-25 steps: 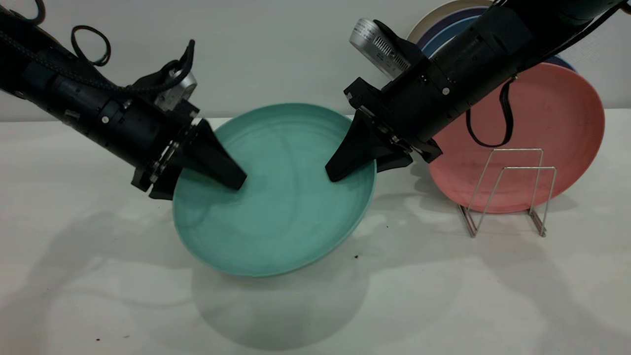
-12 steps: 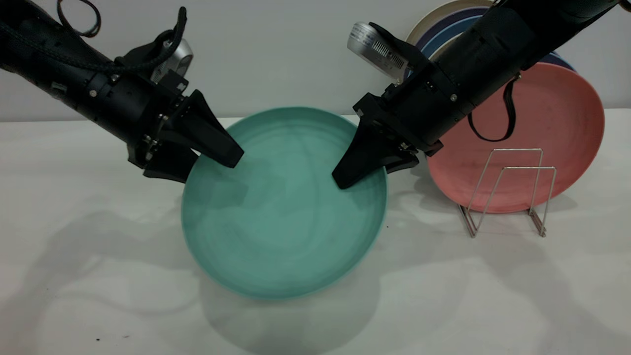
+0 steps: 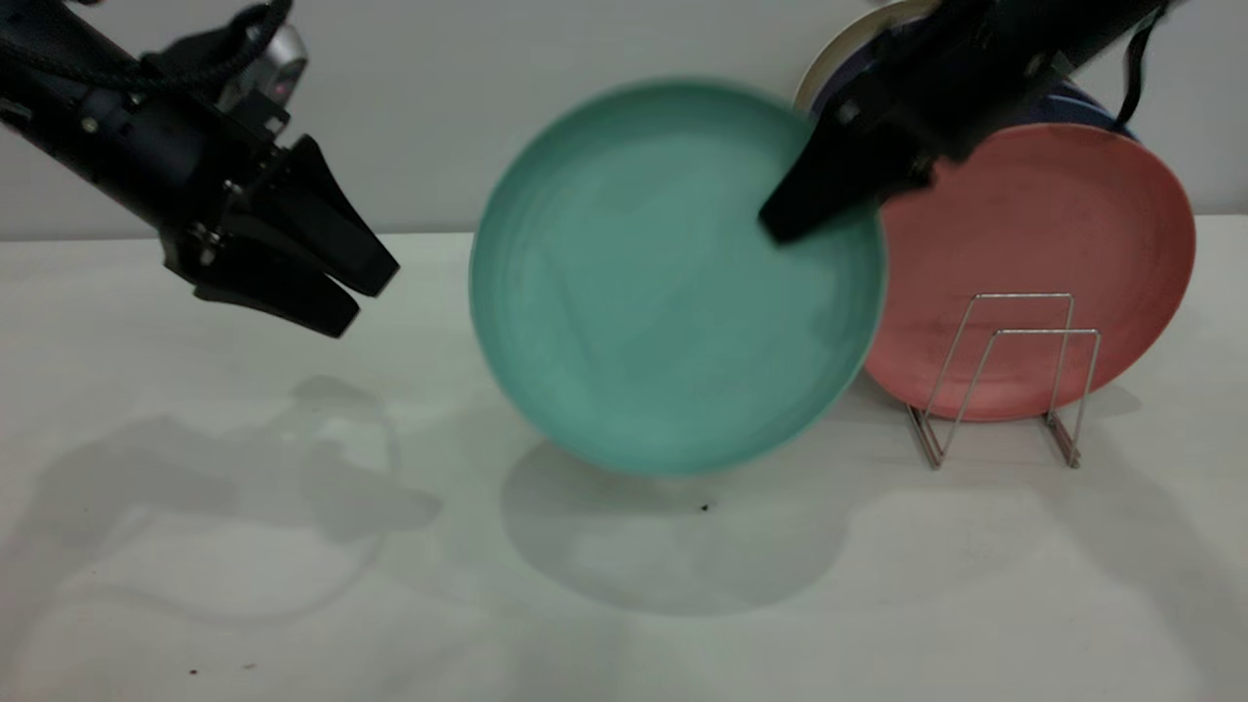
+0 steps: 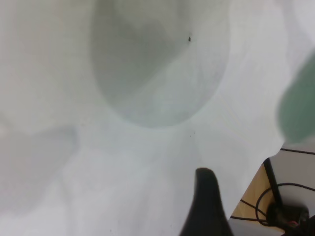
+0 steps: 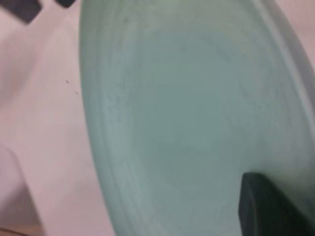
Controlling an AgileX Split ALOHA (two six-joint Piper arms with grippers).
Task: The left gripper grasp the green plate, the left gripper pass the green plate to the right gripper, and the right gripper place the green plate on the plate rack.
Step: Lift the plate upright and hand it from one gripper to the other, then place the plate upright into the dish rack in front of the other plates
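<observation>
White table (image 3: 195, 585) fills the near part of my exterior view, bare but for soft shadows and one dark speck (image 3: 704, 507) under the plate's lower edge. From my left wrist camera I see the same pale surface, a round shadow on it, one black fingertip (image 4: 206, 206) and a blurred sliver of green at the edge.

Farther in, at mid-depth, the green plate (image 3: 673, 278) hangs clear of the table, tipped up almost on edge with its hollow face toward my exterior camera. I have the right gripper (image 3: 829, 190) pinched on its upper right rim; one black finger lies across the plate's face, the other is hidden behind it. In the right wrist camera the plate (image 5: 197, 113) fills nearly everything, with a finger (image 5: 268, 206) pressed on it.

My left gripper (image 3: 356, 297) is off to the left, well apart from the plate, holding nothing, its two fingers wide apart.

To the right, the wire plate rack (image 3: 1004, 375) stands on the table, just beside the green plate's right edge. In the rack a pink plate (image 3: 1063, 244) stands upright, and farther back stand blue plates (image 3: 1092, 102).
</observation>
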